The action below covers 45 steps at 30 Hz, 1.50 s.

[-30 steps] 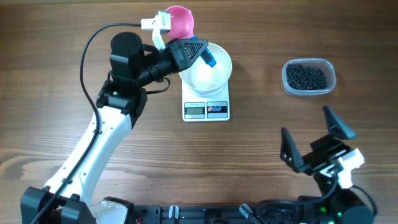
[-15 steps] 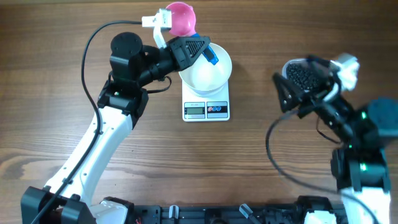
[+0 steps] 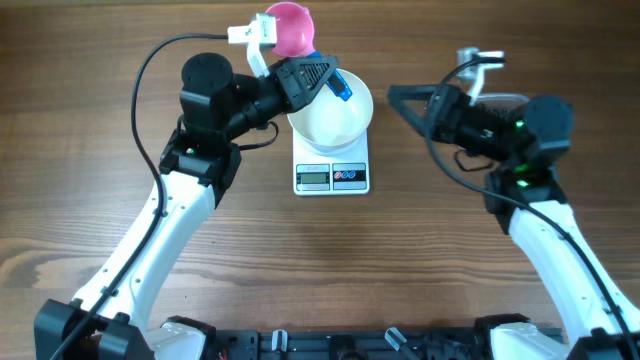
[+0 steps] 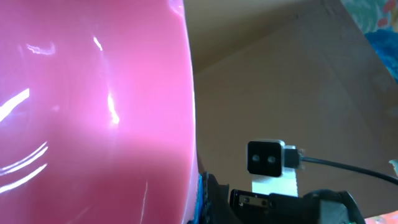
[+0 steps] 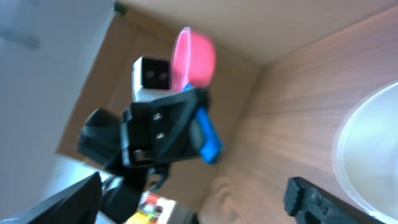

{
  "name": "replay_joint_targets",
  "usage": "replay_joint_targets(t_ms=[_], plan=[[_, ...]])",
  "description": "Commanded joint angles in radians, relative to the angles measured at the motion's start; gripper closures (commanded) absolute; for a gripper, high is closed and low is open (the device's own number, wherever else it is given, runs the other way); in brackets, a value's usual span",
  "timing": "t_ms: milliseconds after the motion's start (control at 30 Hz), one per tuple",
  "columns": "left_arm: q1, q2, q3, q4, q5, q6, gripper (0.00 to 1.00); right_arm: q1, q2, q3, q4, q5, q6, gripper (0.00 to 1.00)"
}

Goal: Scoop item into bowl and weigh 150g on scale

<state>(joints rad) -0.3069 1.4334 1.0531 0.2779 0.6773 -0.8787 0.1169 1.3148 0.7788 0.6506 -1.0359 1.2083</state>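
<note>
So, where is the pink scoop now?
In the overhead view, the pink scoop is at the top, left of centre, held by the left end effector just behind the white bowl.

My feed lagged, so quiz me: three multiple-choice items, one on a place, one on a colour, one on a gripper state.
1. The bowl sits: A in the tub; B on the scale; C on bare table.
2. The scoop cup is: A green; B yellow; C pink.
3. The right gripper is: A open; B shut on the bowl; C shut on the scoop cup.
Key: 1 B, the scale's display pokes out under the bowl; 2 C, pink in every view; 3 A, its jaws stand wide apart with nothing between them.
</note>
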Motion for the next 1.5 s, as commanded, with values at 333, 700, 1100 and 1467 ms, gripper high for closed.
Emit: replay_joint_targets(t_ms=[333,700,1100,1467], plan=[[-0.105,-0.013,0.002,0.132,-0.013,-0.132,0.96,0.121,0.017,0.013,0.068,0.151,0.183,0.25],[-0.113,-0.013,0.002,0.142,-0.018,-0.132,0.96,0.121,0.017,0.013,0.12,0.18,0.235,0.57],[-0.113,-0.013,0.002,0.142,-0.036,-0.132,0.96,0.122,0.017,0.013,0.123,0.152,0.278,0.69],[-0.13,-0.013,0.002,0.134,-0.035,-0.132,0.96,0.122,0.017,0.013,0.123,0.148,0.287,0.72]])
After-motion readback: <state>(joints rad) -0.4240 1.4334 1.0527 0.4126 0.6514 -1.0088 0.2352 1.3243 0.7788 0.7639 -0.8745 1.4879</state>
